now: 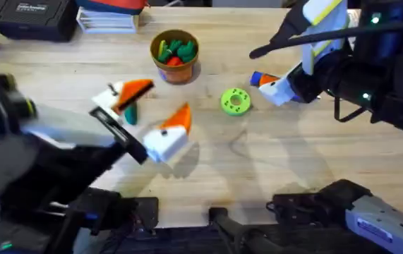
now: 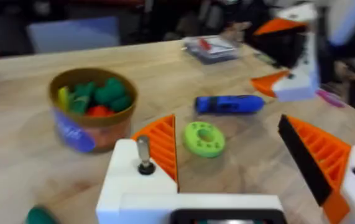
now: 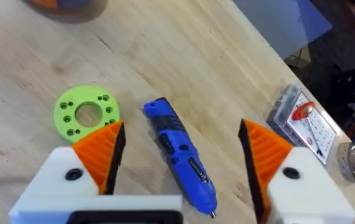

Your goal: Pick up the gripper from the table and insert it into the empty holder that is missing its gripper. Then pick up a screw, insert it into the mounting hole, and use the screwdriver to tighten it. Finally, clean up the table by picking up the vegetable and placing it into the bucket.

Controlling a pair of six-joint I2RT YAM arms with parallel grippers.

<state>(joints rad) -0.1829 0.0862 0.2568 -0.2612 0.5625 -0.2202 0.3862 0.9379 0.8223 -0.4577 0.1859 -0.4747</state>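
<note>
The right gripper (image 3: 180,171) hangs above the blue pen-shaped electric screwdriver (image 3: 178,151), jaws wide, one orange ribbed finger on each side of it. The tool lies flat on the bare wooden table (image 3: 183,68), its long axis running between the fingers, metal tip toward the wrist. Beyond it sits a lime-green disc with holes (image 3: 86,112); the left gripper (image 1: 141,109), also open, is farther off.

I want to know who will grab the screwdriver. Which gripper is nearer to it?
Right. The right gripper hangs over the screwdriver, open fingers either side; the left gripper is far across the table.
</note>
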